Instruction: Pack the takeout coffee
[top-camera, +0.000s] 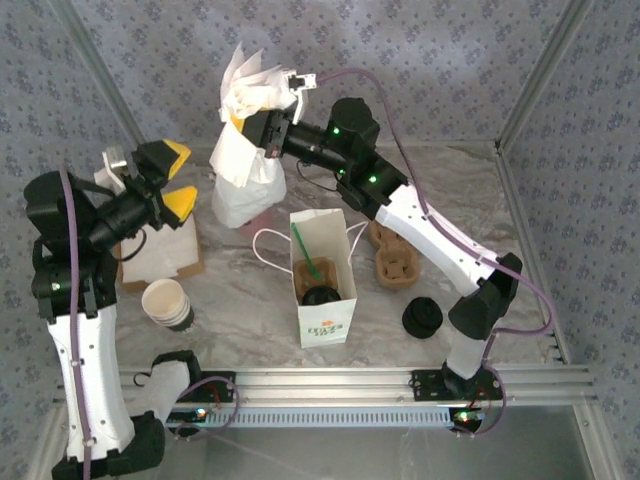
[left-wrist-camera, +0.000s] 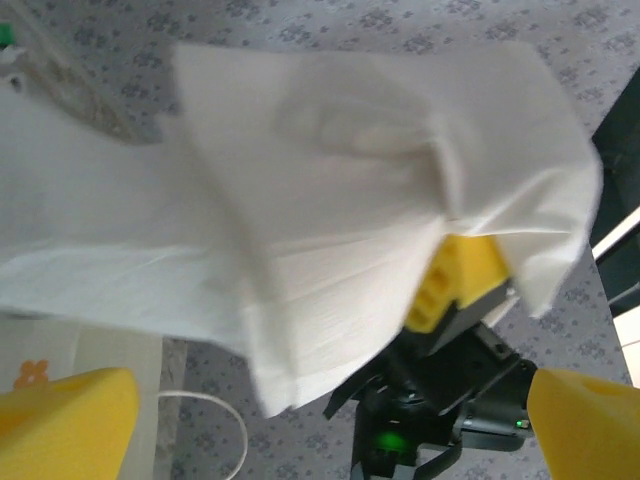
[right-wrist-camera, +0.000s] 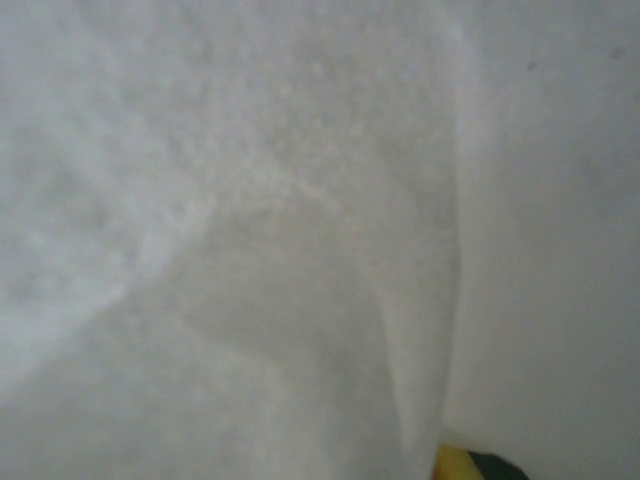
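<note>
The takeout coffee (top-camera: 320, 295), a small cup with a black lid, sits inside the open white bag (top-camera: 327, 322) at the table's middle, next to a green stick (top-camera: 303, 250). My right gripper (top-camera: 262, 118) is raised at the back left, well away from the bag, and is shut on a bunch of white napkins (top-camera: 255, 92). In the left wrist view the napkins (left-wrist-camera: 380, 190) hang over one yellow finger (left-wrist-camera: 462, 272) of that gripper. In the right wrist view the napkins (right-wrist-camera: 300, 220) hide all but one yellow fingertip (right-wrist-camera: 452, 466). My left gripper (top-camera: 180, 178) stands open just left of the napkins, holding nothing.
A stack of lidless cream cups (top-camera: 168, 303) stands at the front left beside a flat cardboard box (top-camera: 165, 255). A white paper bundle (top-camera: 240, 195) hangs under the napkins. Brown cup carriers (top-camera: 395, 262) and a pile of black lids (top-camera: 422, 318) lie right of the bag.
</note>
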